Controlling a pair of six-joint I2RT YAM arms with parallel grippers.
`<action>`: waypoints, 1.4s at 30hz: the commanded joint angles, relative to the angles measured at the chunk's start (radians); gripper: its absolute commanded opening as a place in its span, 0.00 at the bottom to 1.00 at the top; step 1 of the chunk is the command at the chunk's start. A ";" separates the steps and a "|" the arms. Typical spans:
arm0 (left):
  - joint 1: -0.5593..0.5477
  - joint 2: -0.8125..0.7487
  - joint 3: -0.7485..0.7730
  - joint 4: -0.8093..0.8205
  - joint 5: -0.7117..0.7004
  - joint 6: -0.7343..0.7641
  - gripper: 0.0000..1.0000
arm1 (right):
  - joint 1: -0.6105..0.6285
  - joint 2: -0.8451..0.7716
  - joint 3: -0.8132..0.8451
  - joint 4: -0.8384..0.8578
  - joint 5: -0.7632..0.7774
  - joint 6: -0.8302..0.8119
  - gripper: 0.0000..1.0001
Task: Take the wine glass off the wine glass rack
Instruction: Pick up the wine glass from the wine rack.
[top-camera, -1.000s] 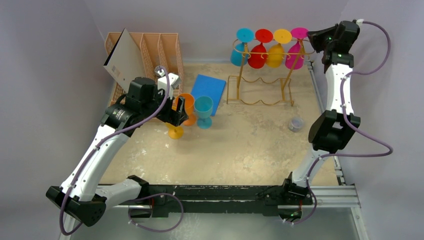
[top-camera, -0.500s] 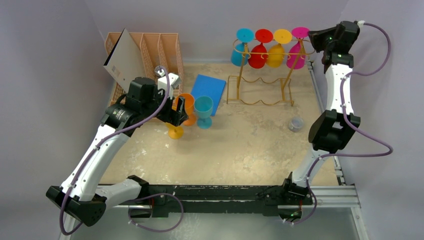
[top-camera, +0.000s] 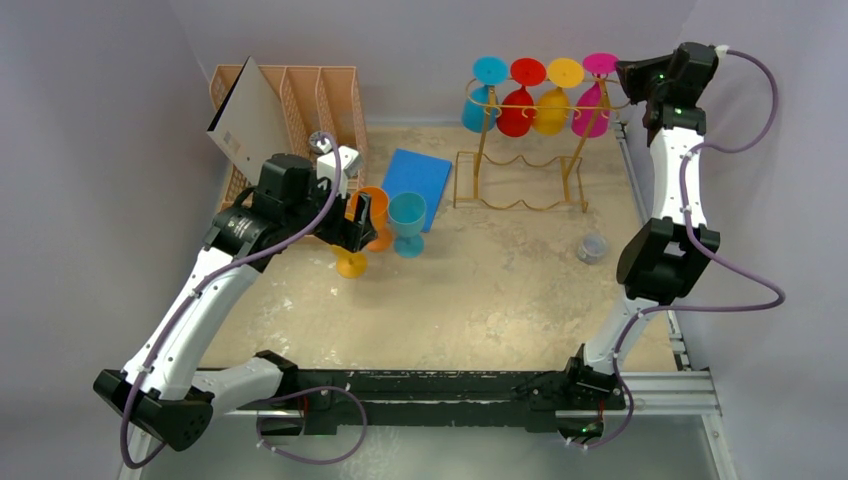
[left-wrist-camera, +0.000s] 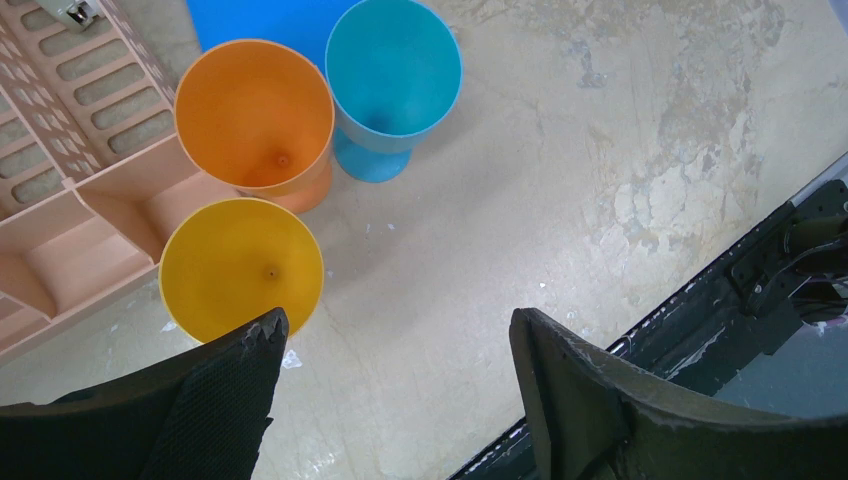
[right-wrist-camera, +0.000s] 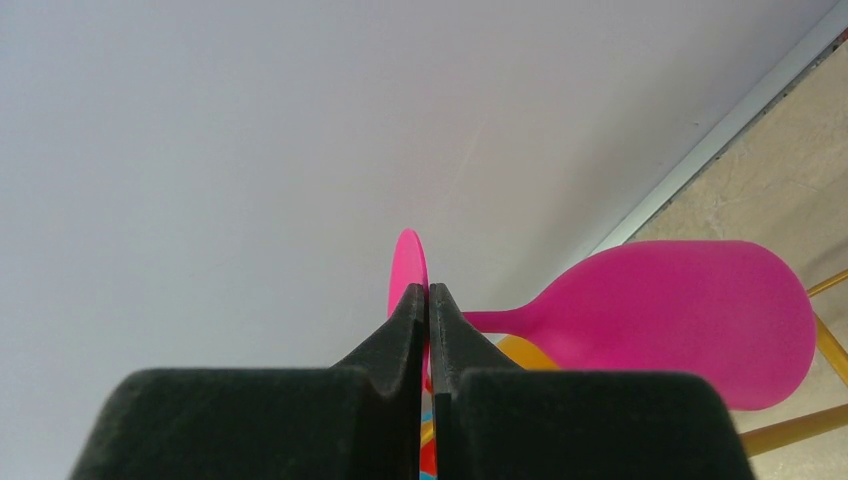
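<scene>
Seven plastic wine glasses in all. Four hang upside down: a cyan glass, a red glass, a hanging yellow glass and a magenta glass. Three stand on the desk: an orange glass, a teal glass and a standing yellow glass. One gold wire wine glass rack. One peach file organizer, holding one cardboard sheet. One blue flat pad. One small grey cup.

The top camera looks down from behind the arms over the whole bench. The left wrist looks down on nearby cups. The right wrist closely faces the pink glass. The top view shows both.
</scene>
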 joint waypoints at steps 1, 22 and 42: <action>0.006 0.007 -0.001 0.015 0.021 -0.010 0.80 | -0.009 -0.002 0.013 0.067 0.000 0.036 0.00; 0.005 0.000 -0.002 0.009 0.023 -0.011 0.80 | -0.009 0.014 0.077 0.077 0.070 0.007 0.00; 0.005 -0.035 -0.007 -0.001 0.032 -0.020 0.80 | -0.010 -0.133 -0.063 0.067 0.133 -0.134 0.00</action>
